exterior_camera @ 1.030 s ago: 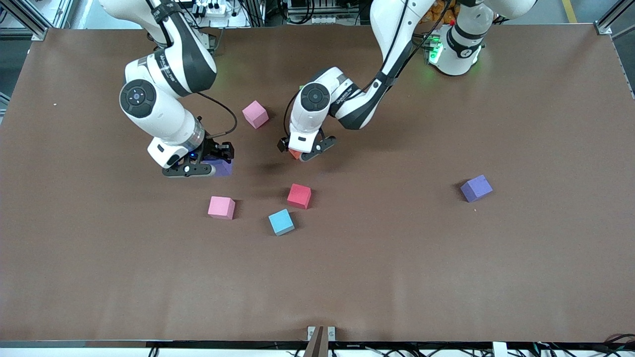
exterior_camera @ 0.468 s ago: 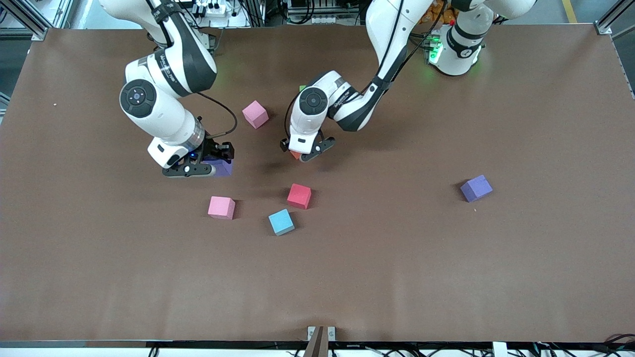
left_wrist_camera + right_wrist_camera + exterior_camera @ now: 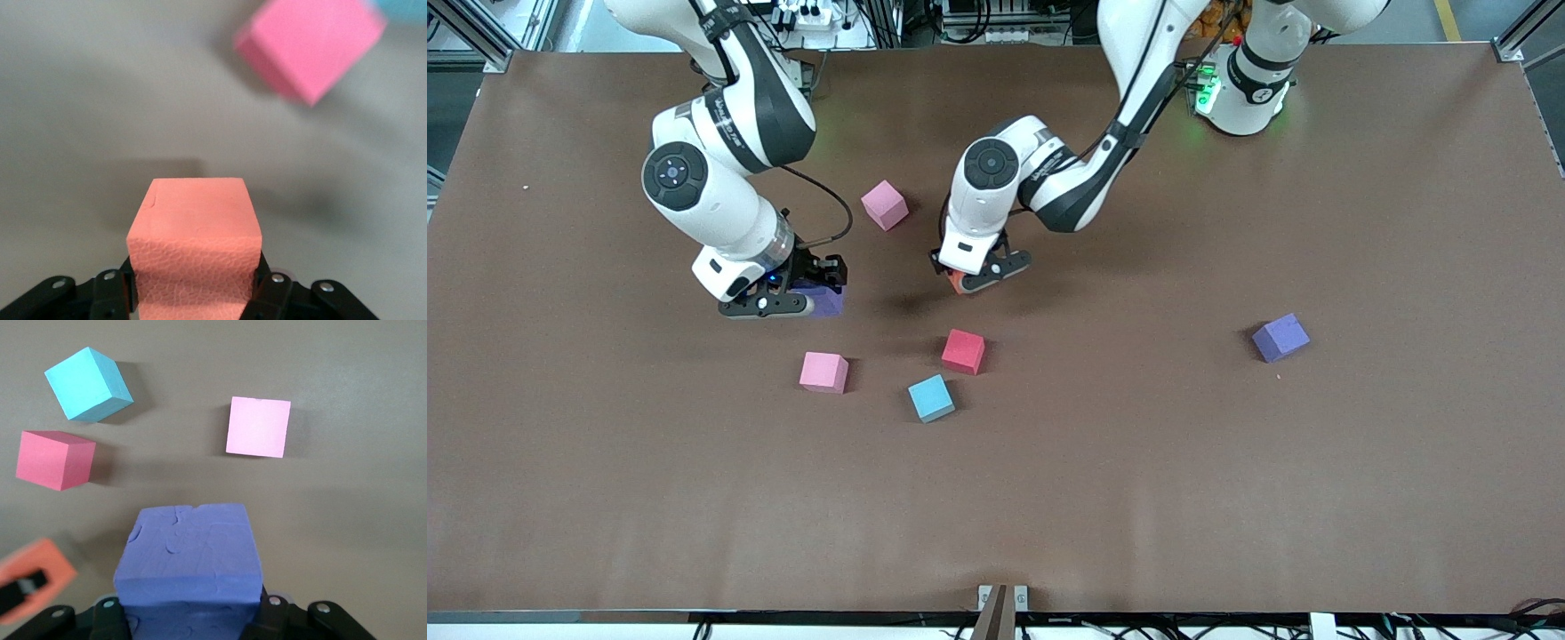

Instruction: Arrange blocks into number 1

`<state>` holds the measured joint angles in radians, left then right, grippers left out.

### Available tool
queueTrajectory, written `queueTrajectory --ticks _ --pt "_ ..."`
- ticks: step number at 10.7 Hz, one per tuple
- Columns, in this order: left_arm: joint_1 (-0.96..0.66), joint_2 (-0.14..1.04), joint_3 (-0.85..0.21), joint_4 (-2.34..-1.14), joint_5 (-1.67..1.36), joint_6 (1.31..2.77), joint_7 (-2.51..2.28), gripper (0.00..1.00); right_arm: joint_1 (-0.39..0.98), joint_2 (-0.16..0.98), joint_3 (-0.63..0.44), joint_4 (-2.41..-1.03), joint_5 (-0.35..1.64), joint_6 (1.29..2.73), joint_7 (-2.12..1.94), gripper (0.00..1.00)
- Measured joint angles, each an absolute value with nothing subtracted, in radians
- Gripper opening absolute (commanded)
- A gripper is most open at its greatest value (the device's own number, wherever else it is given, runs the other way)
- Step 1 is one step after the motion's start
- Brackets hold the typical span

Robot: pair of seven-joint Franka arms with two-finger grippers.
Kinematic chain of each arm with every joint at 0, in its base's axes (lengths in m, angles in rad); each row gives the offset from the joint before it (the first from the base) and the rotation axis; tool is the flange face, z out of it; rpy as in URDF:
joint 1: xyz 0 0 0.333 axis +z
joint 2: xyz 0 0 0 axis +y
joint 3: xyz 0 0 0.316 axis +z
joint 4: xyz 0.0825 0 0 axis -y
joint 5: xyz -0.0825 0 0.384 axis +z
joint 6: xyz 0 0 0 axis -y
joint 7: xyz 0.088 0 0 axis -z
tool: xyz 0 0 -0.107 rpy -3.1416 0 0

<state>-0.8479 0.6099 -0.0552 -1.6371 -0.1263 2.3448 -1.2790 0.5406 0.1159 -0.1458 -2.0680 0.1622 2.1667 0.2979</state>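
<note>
Here, left tool (image 3: 980,275) clamping pebbled orange block (image 3: 193,233), right tool (image 3: 796,298) clamping purple block (image 3: 189,553)

High front camera facing the arms over the whole worktop (image 3: 1138,498), each wrist camera close above its hand's cube, red cube (image 3: 963,351) shared by front and right wrist views

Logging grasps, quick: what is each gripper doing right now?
Left gripper: shut on the orange block.
Right gripper: shut on a purple block.
</note>
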Motion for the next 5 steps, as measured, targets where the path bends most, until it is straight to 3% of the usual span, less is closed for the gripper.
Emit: queueTrajectory --ticks 5 --pt "-0.611 0.500 -0.048 -1.651 -0.056 2.255 -1.109 0.00 0.565 0.118 -0.144 -2.073 0.172 2.177 0.373 0.51"
